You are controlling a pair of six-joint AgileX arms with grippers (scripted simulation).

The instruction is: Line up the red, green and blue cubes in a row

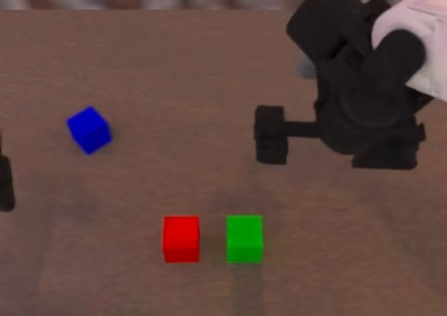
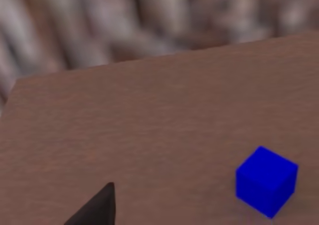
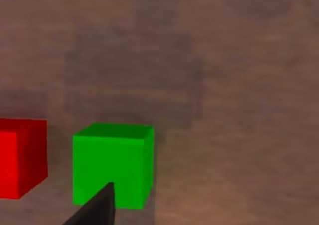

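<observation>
3 cubes: red cube [image 1: 181, 238] beside green cube [image 1: 244, 238]; blue cube [image 1: 89, 129] apart, left.

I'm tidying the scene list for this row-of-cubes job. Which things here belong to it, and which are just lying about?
Part of the job:
red cube
green cube, beside the red one, small gap between
blue cube, off alone toward the table's left, turned at an angle

Just lying about:
nothing; only the bare brown table remains

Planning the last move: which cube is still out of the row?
The blue cube. It sits alone at the table's left, turned askew, while the red cube and green cube stand side by side, squared up, apart.
</observation>
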